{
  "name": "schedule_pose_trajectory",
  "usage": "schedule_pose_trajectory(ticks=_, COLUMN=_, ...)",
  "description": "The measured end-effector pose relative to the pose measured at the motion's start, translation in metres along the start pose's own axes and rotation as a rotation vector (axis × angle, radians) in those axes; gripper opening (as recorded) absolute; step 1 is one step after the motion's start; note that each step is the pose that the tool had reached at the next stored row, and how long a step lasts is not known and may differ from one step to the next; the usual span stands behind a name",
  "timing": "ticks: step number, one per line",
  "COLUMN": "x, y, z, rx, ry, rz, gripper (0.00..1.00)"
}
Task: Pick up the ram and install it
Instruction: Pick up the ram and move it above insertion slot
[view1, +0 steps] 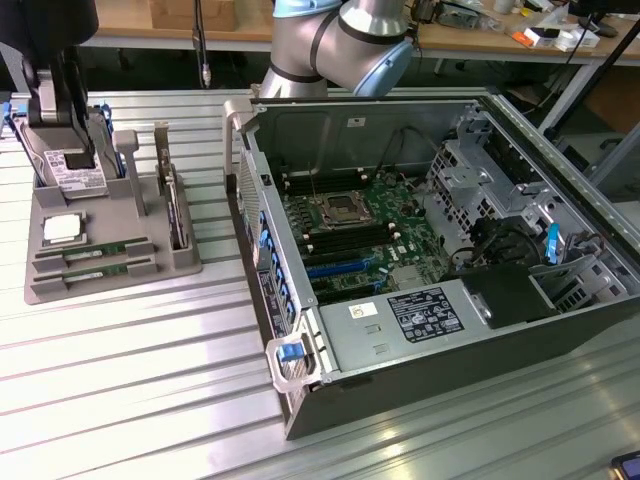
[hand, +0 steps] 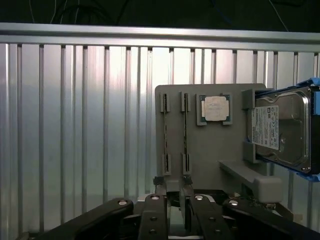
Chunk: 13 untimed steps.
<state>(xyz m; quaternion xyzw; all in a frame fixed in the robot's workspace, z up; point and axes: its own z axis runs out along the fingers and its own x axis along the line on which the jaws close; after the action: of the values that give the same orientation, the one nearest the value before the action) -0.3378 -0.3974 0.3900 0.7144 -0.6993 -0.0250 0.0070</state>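
At the left of the exterior view, the grey tray sits on the ribbed tabletop. There's the ram, standing on edge in its slot with a twin stick just beside it. Neither is lifted. The wrist view has the hand hanging well above that tray, slightly parted and empty.

Here's the worry: those two sticks lie so close together that a descent a touch off line could, I'd say, land on the slot wall between them or nudge both. The board is thin, so a skewed pinch might tilt it or let it slip.

Just behind sits the square processor, then the hard drive standing upright, both near enough to get clipped.

Further right, the open computer case shows its motherboard. Its memory slots are narrow and ringed by walls and cables, so a crooked stick would likely jam rather than seat.
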Motion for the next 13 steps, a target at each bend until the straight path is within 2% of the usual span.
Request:
schedule_pose_trajectory(ticks=1, x=0.0, y=0.0, z=0.0, rx=0.0, ry=0.0, rz=0.0, gripper=0.3)
schedule_pose_trajectory(ticks=2, x=0.0, y=0.0, z=0.0, rx=0.0, ry=0.0, rz=0.0, gripper=0.3)
schedule_pose_trajectory(ticks=3, x=0.0, y=0.0, z=0.0, rx=0.0, ry=0.0, rz=0.0, gripper=0.36)
schedule_pose_trajectory(ticks=6, x=0.0, y=-0.0001, z=0.0013, rx=0.0001, ry=-0.0005, rz=0.0, gripper=0.36)
schedule_pose_trajectory(ticks=11, x=0.001, y=-0.0008, z=0.0208, rx=0.0, ry=-0.0005, rz=0.0, gripper=0.36)
schedule_pose_trajectory(ticks=13, x=0.001, y=-0.0009, z=0.0248, rx=0.0, ry=-0.0005, rz=0.0, gripper=0.36)
